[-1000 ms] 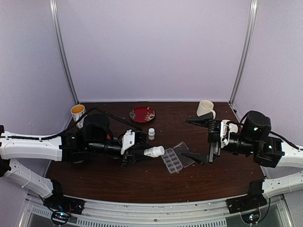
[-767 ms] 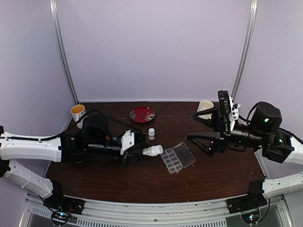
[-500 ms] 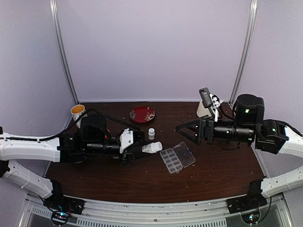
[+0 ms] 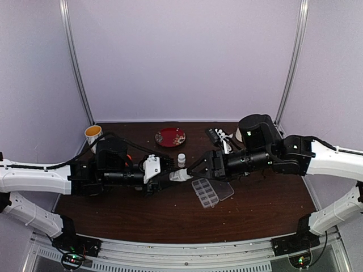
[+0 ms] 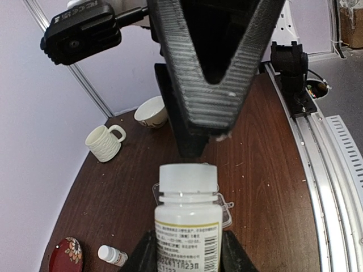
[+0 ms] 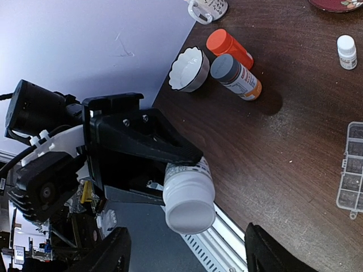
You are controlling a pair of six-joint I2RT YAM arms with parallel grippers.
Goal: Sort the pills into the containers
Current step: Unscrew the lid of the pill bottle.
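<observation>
Your left claw (image 4: 172,178) gripped the white bottle (image 5: 187,232); your right claw (image 6: 190,249), jaws wide, needed centring on its cap (image 6: 189,214).

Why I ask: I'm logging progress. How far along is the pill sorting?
Done: the organizer box lies open on the table. In hand: the left gripper holds a white bottle, and the right gripper, open, flanks its cap. Left: uncapping, then all the sorting; no pills show.

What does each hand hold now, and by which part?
The left hand holds the white bottle by its body, cap free. The right hand is open, holding nothing.
</observation>
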